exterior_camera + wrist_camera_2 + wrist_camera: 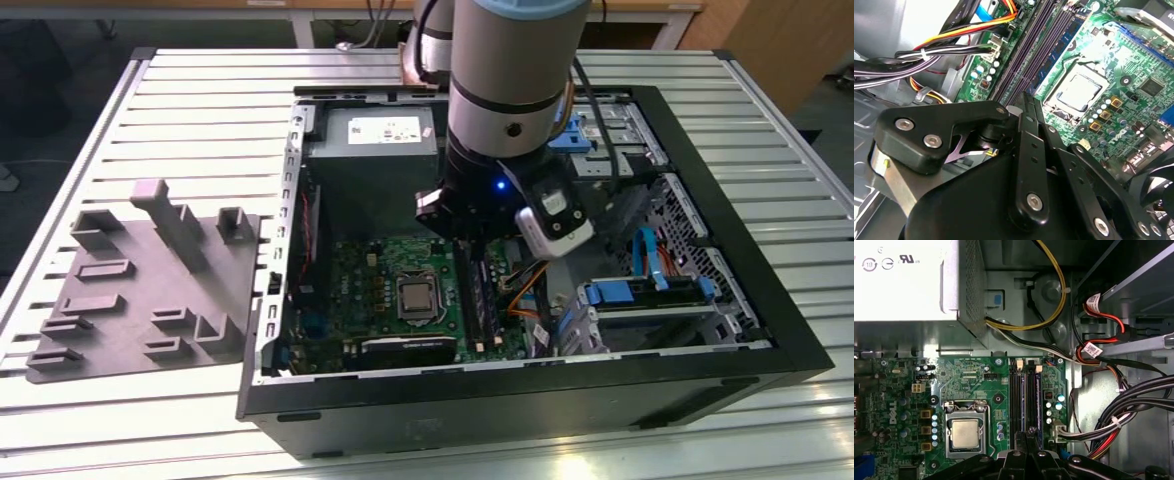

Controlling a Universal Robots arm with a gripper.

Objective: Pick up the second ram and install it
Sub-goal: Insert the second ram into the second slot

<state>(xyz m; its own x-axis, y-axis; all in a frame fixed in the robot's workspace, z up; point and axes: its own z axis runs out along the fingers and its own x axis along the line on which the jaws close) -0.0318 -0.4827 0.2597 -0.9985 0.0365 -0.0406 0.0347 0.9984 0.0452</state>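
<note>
The arm (514, 90) blocks the upper end of the memory slots in the exterior view. In both wrist views the claw (1026, 437) has its fingertips closed over whatever sits between them, maybe the second ram (1028, 102), hard to tell.

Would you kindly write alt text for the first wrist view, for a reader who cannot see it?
The black end effector sits low over the memory slots of a green motherboard, beside the silver processor. A metal power supply sits beyond the board, and bundled cables run alongside.
</note>
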